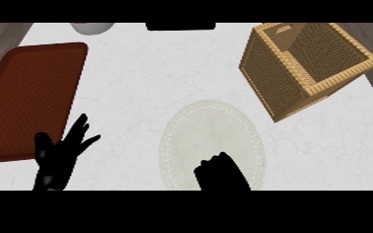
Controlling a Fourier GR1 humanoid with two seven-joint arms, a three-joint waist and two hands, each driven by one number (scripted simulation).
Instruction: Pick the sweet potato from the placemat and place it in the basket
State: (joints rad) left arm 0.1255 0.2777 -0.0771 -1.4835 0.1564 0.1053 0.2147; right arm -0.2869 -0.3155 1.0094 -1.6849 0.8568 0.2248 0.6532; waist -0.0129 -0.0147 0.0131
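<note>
Head view: I log one frame, looking steeply down at the counter (146, 79).
Left hand (56, 155): fingers straight and spread, resting at lower left beside the brown mat (36, 98).
Right hand (221, 174): over the round pale placemat (211, 123); fingers curled, contents hidden.
Sweet potato: I cannot see it.
Basket (306, 66): upper right, tilted.

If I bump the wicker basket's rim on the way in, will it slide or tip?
The basket looks woven and hollow, so it is probably light and would likely slide on the smooth counter. Its walls are tall but its base looks broad, so tipping seems less likely than sliding. The weave appears stiff, so the rim should keep its shape.
</note>
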